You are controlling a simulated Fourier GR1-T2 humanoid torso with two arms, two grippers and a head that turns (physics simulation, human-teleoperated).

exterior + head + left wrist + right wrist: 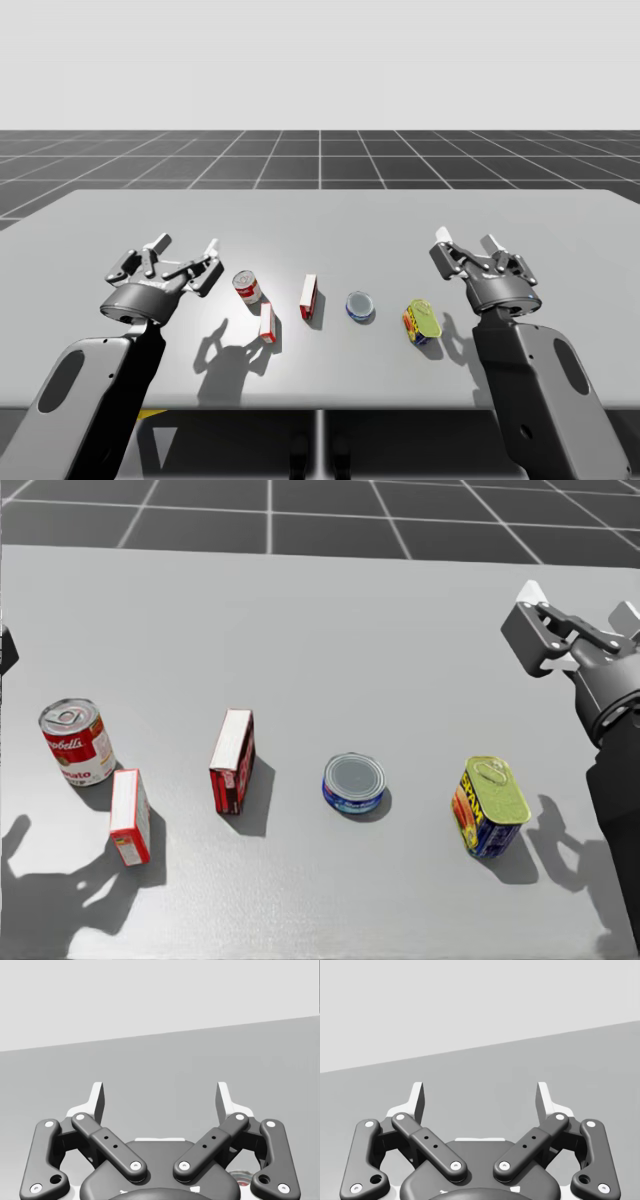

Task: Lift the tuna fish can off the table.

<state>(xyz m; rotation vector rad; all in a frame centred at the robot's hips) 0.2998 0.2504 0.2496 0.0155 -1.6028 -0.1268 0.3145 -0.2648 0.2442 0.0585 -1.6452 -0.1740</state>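
The tuna fish can [361, 305] [353, 782] is a low round blue can with a silver lid, standing on the grey table [320, 215] near its middle. My right gripper [466, 240] [578, 605] [480, 1095] hovers open above the table, to the right of the can and further back, with nothing between its fingers. My left gripper [185, 248] [160, 1095] is open too, far to the left of the can, past the red soup can [247, 287] [76, 742].
A yellow and blue rectangular can [422, 322] [490, 805] stands just right of the tuna can, to the left of my right arm. To the tuna can's left are an upright red box [309, 297] [232, 761] and a small red and white box [267, 323] [129, 817].
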